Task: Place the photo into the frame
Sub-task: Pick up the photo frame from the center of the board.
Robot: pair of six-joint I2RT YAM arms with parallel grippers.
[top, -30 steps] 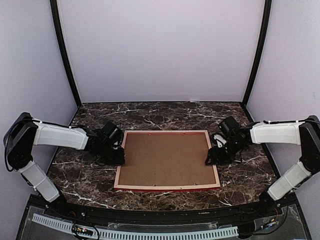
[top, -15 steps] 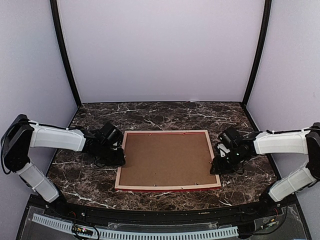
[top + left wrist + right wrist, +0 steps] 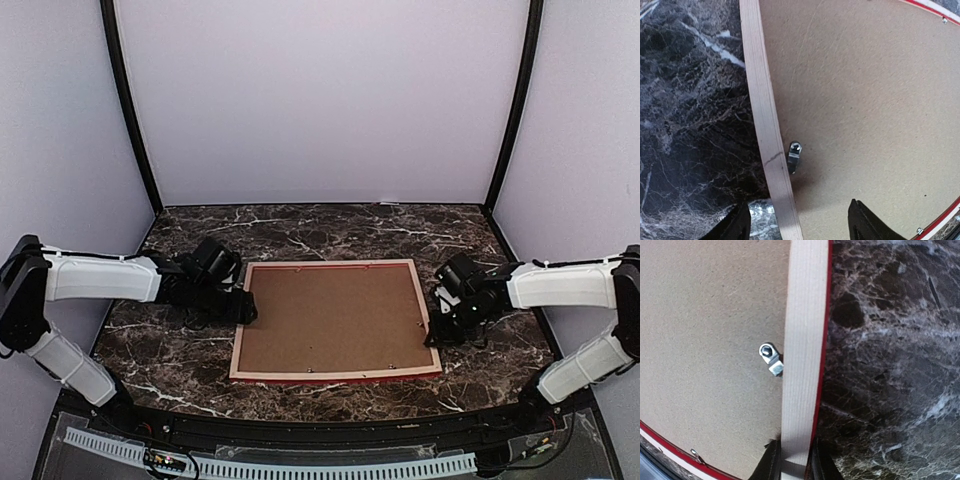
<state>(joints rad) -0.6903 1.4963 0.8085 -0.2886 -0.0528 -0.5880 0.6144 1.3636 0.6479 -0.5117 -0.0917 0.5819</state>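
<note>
Dark marble worktop (image 3: pixel 330 225) carrying the frame (image 3: pixel 335 376), flat and face down at centre, pale wood back upward, thin red edge showing along the 6 o'clock rail. Filled inside the rails by a brown backing board (image 3: pixel 330 315). Left fingers (image 3: pixel 737 227) at the frame's 9 o'clock rail, spread wide apart and straddling it, one over the marble, the other over the board, gripping nothing. Small metal turn clip (image 3: pixel 794 156) just ahead of them on the board, touching the rail's inner edge. Right fingers (image 3: pixel 771 462) at the 3 o'clock rail, close together and pinched on that rail, one at each side. Second clip (image 3: pixel 771 359) against the rail's inner edge, just beyond them. Both arms low, reaching in from opposite sides.
</note>
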